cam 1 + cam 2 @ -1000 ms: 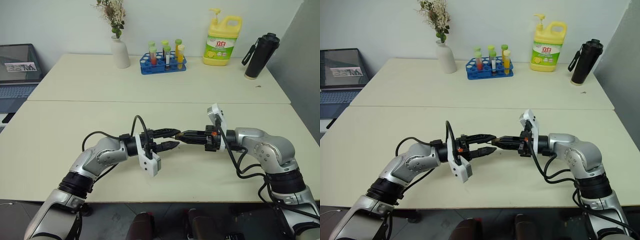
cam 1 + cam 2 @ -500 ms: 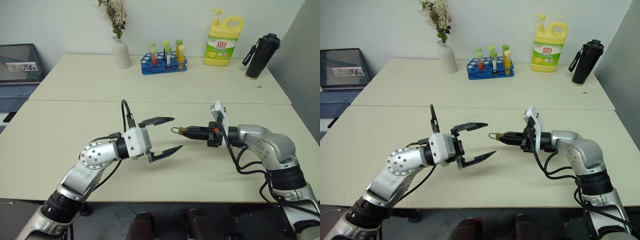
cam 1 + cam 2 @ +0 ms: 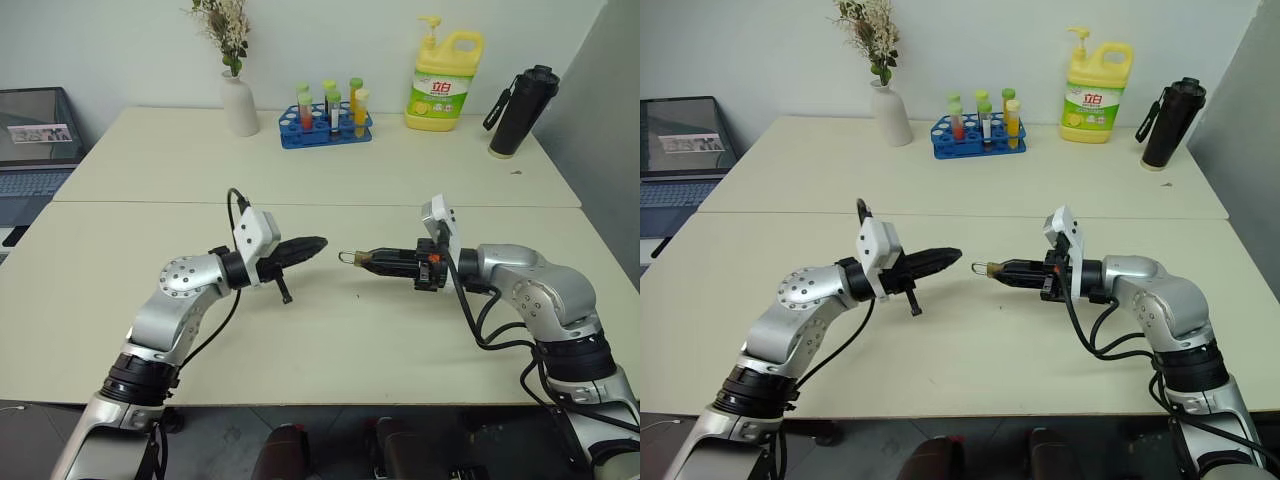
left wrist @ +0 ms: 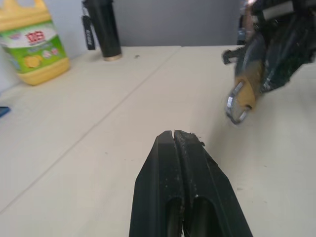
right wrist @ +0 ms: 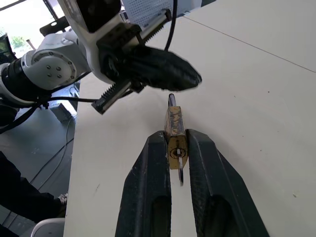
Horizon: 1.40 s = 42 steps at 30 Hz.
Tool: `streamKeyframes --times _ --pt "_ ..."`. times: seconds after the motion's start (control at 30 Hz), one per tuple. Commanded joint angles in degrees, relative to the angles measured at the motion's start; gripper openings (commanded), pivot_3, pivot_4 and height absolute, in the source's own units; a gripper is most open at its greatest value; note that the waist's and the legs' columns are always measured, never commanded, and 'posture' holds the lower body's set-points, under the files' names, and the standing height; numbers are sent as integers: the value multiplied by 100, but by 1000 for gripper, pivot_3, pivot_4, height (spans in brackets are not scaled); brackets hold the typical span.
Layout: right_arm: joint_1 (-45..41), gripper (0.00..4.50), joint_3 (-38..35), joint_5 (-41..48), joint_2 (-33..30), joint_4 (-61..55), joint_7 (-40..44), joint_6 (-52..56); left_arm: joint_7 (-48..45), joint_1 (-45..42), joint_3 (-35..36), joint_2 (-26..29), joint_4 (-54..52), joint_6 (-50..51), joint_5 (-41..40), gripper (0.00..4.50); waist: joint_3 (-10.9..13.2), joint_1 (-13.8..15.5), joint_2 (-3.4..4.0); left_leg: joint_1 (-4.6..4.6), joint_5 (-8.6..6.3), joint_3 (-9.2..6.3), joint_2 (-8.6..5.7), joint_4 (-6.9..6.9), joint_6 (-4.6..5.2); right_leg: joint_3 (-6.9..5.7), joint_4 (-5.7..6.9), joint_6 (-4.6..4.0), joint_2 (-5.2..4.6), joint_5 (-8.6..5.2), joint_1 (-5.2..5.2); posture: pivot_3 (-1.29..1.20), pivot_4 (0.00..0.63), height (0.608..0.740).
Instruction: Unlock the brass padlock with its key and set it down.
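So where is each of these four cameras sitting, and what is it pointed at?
Left eye view: on the head, looking forward and down over the table; both arms show, left gripper shut, right gripper holding the brass padlock.
Right eye view: beside it, same scene, both arms again.
Left wrist view: on the left wrist, looking along its shut fingers toward the padlock.
Right wrist view: on the right wrist, looking along its fingers clamping the padlock, the key in it.
Shared: both wrist views show the padlock.
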Motion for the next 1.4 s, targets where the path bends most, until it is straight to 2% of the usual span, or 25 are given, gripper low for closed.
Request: streamKeyframes --times 0.03,0.3,0.9,1.4 --pt "-76 155 -193 179 16 -301 -23 -15 -224 -134 -48 -182 49 -92 139 0 0 0 0 0 0 1 0 0 0 1 0 0 0 0 0 0 150 740" --pt "-27 155 -203 263 2 -379 -86 51 -272 -227 57 -635 75 63 200 0 0 0 0 0 0 -1 0 0 0 1 1 0 0 0 0 0 150 740" --pt "26 155 -81 104 -21 -142 -67 -113 -380 230 501 -266 -1632 1613 -687 0 0 -3 0 0 0 -2 1 -1 0 1 1 3 0 -2 0 0 150 740" --pt "77 155 -19 60 -55 -213 7 -131 -123 -19 756 -392 -1688 2135 -1094 0 0 -2 0 0 0 -2 0 -1 0 2 1 5 0 -3 0 0 150 740"
